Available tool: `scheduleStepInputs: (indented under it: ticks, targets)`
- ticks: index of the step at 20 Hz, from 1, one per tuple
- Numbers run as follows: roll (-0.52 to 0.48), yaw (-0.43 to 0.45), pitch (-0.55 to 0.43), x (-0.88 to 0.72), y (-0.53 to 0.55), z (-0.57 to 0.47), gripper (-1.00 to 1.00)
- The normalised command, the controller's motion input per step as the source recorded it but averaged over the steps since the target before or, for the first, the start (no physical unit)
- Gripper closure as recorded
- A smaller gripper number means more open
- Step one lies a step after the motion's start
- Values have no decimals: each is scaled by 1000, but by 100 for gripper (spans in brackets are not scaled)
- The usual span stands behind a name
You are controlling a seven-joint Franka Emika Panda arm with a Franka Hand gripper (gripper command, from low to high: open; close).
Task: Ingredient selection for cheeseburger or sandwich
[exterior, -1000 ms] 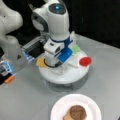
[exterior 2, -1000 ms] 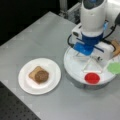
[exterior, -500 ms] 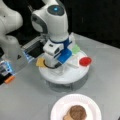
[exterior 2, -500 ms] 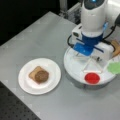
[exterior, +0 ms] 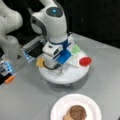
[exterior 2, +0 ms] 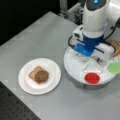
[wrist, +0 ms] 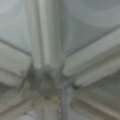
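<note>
My gripper (exterior: 59, 68) hangs low over the middle of the white divided tray (exterior: 72, 76), close above its ridges; the hand hides the fingertips. The wrist view shows only the tray's dividers from very near. On the tray lie a red disc (exterior: 85, 61), a green square (exterior: 75, 48) and a yellow-orange piece (exterior: 40, 62) at its left rim. In a front view the red disc (exterior 2: 92, 78), the green square (exterior 2: 115, 68) and a tan piece (exterior 2: 116, 47) show around my gripper (exterior 2: 93, 58). On the paper plate (exterior 2: 26, 85) a dark patty (exterior 2: 41, 76) rests on a bread square (exterior 2: 33, 73).
The paper plate (exterior: 58, 110) lies near a front view's bottom with the patty (exterior: 77, 112) on it. A second white robot base (exterior: 11, 50) and an orange-tipped fixture (exterior: 9, 79) stand at the left. A dark perforated board (exterior 2: 17, 110) borders the grey table.
</note>
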Motion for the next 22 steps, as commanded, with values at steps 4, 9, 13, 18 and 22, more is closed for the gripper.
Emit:
scheduleStepInputs:
  ticks: [4, 9, 13, 18, 22]
  targets:
    - [26, 85, -222, -243, 110, -159, -100]
    - [80, 134, -204, -289, 160, -152, -100]
    - [115, 147, -194, -314, 171, -135, -100]
    - [143, 136, -186, -295, 104, -132, -100]
    - [160, 123, -178, -268, 36, -149, -100]
